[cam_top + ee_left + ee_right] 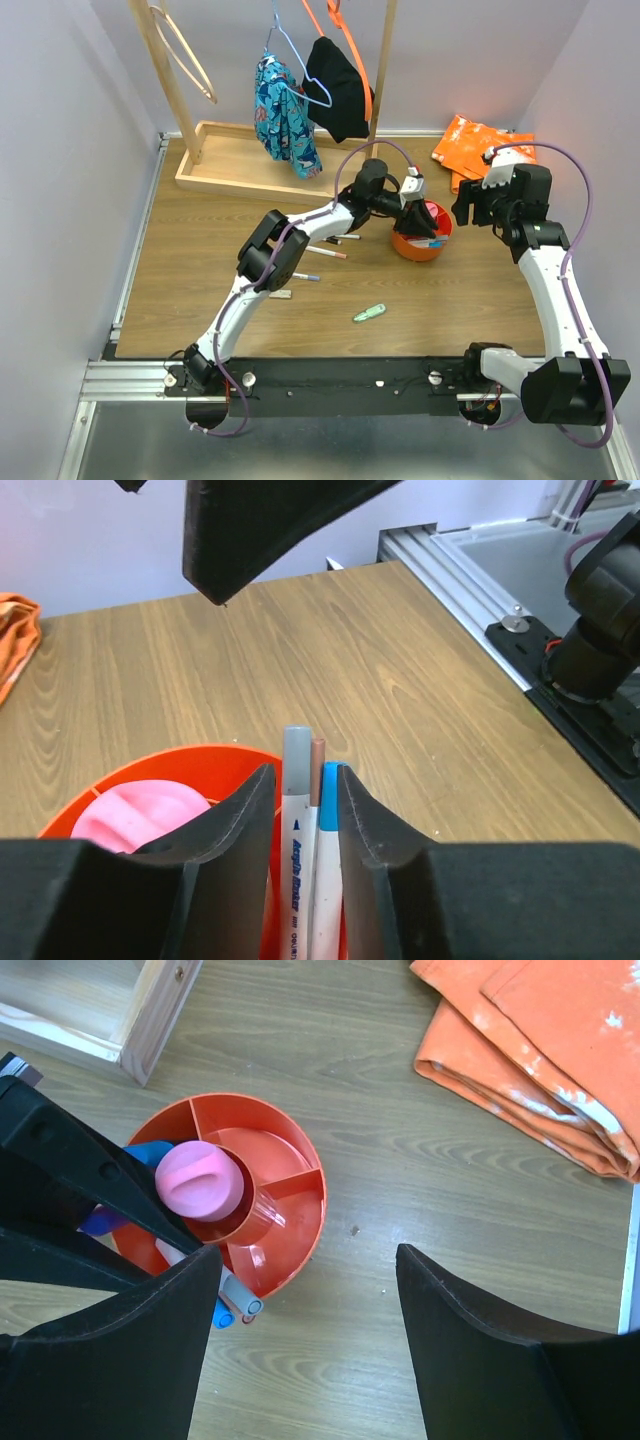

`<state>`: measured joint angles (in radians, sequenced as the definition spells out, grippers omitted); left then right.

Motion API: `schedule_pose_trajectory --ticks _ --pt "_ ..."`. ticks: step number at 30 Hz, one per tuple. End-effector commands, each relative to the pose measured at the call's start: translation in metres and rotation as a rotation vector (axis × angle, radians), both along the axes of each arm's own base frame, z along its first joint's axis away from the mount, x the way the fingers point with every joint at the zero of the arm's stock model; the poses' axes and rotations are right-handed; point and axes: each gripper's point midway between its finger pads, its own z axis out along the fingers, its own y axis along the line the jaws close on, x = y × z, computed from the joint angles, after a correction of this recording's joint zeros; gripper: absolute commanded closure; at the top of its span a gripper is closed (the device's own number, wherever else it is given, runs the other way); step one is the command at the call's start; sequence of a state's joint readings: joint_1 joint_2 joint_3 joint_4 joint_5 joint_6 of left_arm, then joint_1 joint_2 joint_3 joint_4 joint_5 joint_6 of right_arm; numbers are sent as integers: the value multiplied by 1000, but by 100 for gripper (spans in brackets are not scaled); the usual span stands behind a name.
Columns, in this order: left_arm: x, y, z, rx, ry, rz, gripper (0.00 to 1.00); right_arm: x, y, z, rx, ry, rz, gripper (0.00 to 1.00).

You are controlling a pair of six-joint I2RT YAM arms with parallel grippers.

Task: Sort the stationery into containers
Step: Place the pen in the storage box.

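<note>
A small mint-green piece lies on the near part of the wood-grain surface. Just beyond it, loose white pens lie by the left arm. Farther on, the left tool is opening around three thin pens, tipped grey, brown and blue, at the rim of a round orange plastic cup with dividers. A pink cap stands in the cup's centre. The right tool hangs to the right of the cup, spread wide and empty. An orange cloth lies farthest back.

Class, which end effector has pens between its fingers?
The left end effector, opening around pens at the orange cup; the right end effector is open, empty.
</note>
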<state>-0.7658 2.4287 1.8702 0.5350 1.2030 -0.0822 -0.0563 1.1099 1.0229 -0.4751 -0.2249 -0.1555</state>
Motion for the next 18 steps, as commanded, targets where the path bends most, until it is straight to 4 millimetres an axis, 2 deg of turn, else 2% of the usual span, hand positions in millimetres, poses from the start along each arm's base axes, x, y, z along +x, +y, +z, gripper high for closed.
schedule_pose_trajectory --ticks 1,2,7,8,9,10,11,12,13,14,15,16,17,18 --pt "5 5 14 -15 -80 43 60 3 4 0 17 -15 14 22" --pt "5 6 25 -29 -97 47 57 3 5 1 19 -18 14 22" --pt "2 11 55 -56 -130 54 55 4 6 7 26 -39 17 22" --pt "-2 14 72 -73 -149 53 55 4 6 10 26 -47 18 22" --pt "-2 18 79 -75 -157 57 55 4 6 11 26 -52 18 22" --pt "-1 26 76 -47 -157 67 55 3 7 12 29 -58 20 22" --pt "-4 34 98 -55 -192 78 54 2 7 14 29 -65 22 22" --pt "-4 42 100 -33 -205 90 53 0 7 13 28 -66 24 21" --pt "-11 56 85 64 -160 89 53 -2 10 13 32 -66 36 21" --pt "-8 71 90 78 -269 113 53 -4 11 8 34 -58 42 21" --pt "-10 83 84 117 -314 110 53 -7 12 9 32 -61 50 22" --pt "-27 107 54 255 -250 80 53 -9 14 7 38 -53 64 22" --pt "-22 126 49 285 -386 83 53 -10 15 6 41 -51 69 22" --pt "-25 141 36 347 -392 70 53 -11 16 6 40 -50 73 21"
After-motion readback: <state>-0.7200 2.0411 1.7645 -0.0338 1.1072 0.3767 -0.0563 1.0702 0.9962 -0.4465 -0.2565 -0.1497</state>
